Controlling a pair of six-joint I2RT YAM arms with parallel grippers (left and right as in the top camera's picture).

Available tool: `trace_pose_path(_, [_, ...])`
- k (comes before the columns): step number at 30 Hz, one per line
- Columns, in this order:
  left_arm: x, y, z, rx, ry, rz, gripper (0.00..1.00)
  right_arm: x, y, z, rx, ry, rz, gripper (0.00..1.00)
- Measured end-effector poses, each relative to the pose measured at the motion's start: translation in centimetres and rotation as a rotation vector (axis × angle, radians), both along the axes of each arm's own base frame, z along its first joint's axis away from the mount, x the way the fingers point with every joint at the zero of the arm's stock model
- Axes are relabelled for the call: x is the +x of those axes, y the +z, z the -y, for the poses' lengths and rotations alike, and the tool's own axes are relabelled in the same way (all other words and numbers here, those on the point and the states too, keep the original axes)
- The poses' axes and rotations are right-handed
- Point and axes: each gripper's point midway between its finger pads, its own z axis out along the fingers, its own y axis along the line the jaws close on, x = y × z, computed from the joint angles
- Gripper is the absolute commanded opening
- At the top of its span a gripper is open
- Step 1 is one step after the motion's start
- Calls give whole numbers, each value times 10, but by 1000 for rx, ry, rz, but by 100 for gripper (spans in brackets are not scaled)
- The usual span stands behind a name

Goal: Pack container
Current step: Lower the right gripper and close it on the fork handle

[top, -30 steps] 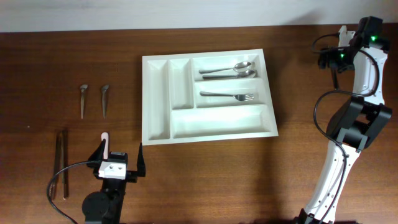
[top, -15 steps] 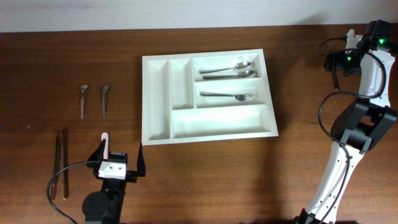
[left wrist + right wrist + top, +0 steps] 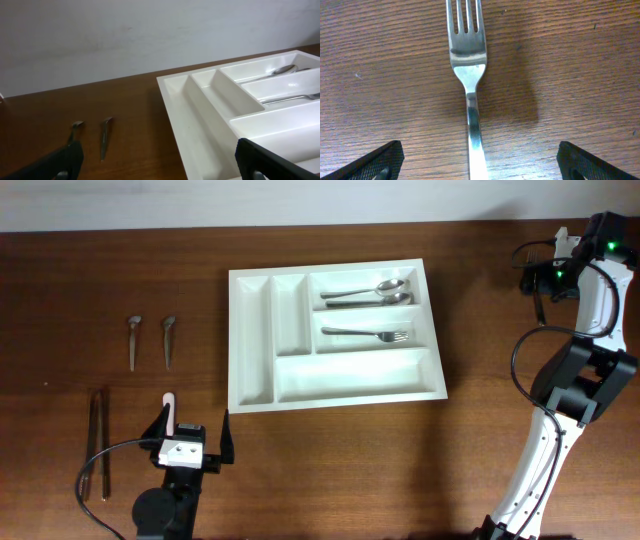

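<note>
The container point(image 3: 350, 375), a white five-compartment cutlery tray, lies mid-table. Two spoons point(image 3: 370, 292) rest in its top long compartment and a fork point(image 3: 365, 333) in the middle one. My right gripper point(image 3: 540, 278) hangs over the table's far right, apart from the tray. In the right wrist view its fingers point(image 3: 375, 162) stand wide open on either side of a silver fork point(image 3: 468, 75) lying flat on the wood, not touching it. My left gripper point(image 3: 195, 430) sits open and empty near the front left. Its wrist view shows the tray point(image 3: 190, 120) ahead to the right.
Two short metal utensils point(image 3: 133, 340) point(image 3: 168, 340) lie side by side left of the tray, also seen as utensils point(image 3: 104, 137) in the left wrist view. A pair of long thin sticks point(image 3: 97, 442) lies by the left gripper's base. A wall rises behind the table's far edge.
The right arm shifted a little to the right and toward the near edge, then held still. The left arm and the cutlery stayed put.
</note>
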Motion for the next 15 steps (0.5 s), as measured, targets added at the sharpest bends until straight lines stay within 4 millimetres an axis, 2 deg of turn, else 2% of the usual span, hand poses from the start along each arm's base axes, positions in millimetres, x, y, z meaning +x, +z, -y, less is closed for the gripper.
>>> trace_pose_path(15, [0,0,0,0,0,0,99,-8,-8,-2,8,-4,-39,99])
